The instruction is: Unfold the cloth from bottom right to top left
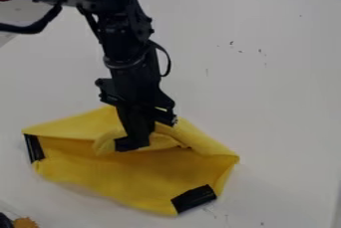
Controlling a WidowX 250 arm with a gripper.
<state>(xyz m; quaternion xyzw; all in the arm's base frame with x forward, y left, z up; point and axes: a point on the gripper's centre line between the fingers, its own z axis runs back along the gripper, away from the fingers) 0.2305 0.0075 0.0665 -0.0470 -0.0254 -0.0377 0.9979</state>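
Below the arm, rumpled yellow cloth [126, 174].

The gripper [136, 142] presses into the rumpled yellow cloth [126, 178].

You get soft, diffuse light across the table [279, 97], with faint shadows beside the cloth [120, 177] and deeper shade under its fold.

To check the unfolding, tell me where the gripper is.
In the camera view, the gripper is below and left of centre, at the folded top of the cloth, right of the left black patch.
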